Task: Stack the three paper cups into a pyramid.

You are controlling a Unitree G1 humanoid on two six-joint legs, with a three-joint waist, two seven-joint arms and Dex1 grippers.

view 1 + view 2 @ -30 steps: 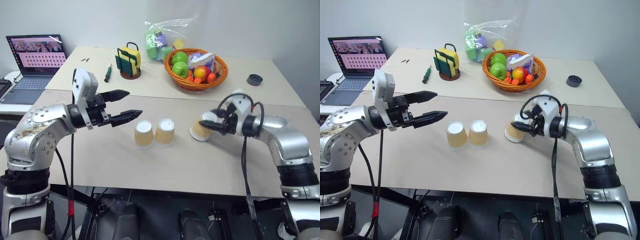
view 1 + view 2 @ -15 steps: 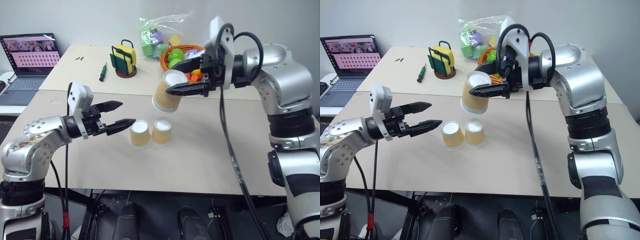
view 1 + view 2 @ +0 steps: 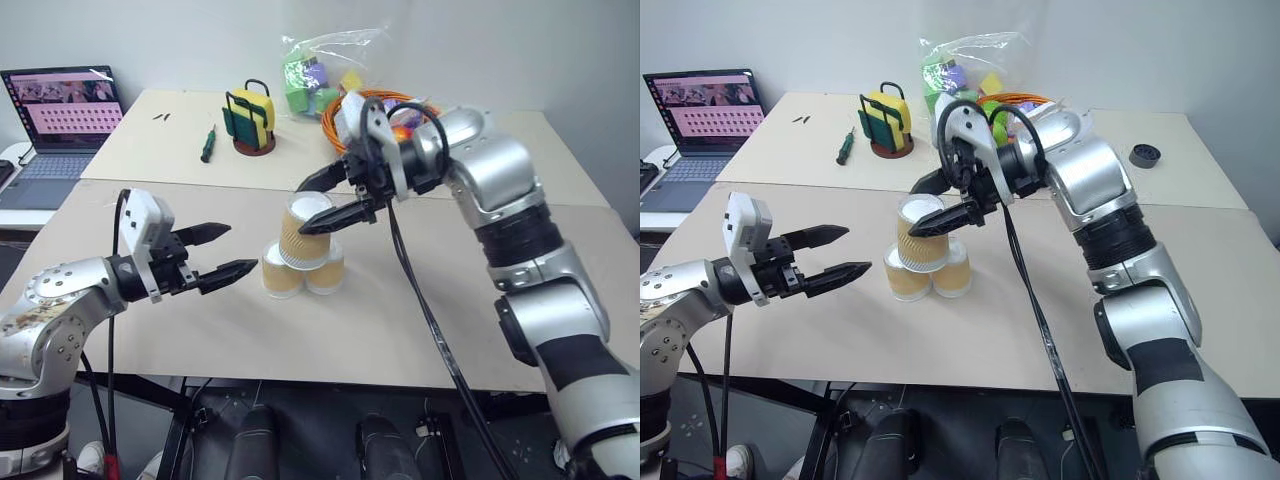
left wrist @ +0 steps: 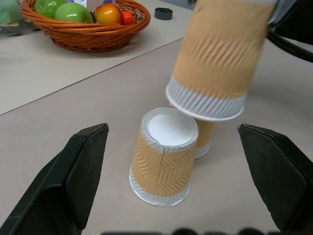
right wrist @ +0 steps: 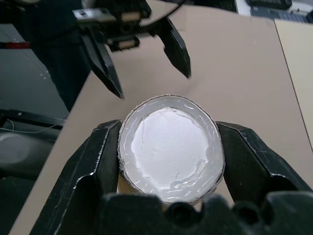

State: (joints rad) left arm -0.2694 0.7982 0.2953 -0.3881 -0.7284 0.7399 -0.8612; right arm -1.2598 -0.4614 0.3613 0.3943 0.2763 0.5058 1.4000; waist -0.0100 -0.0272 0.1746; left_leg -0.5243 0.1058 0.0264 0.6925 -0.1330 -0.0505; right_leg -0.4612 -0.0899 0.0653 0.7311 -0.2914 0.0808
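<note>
Looking at the left eye view first: the right gripper is clamped on the third cup, upside down, sitting just above the seam between the two base cups on the tan table. Can't tell if it's touching them yet. Right eye view shows the same thing, with the left gripper spread wide and empty, off to the left of the stack. Left wrist view: the carried cup looks tilted, hanging over the far base cup. Right wrist view: fingers pinch its white base. I'd say straight down is what's left.
</note>
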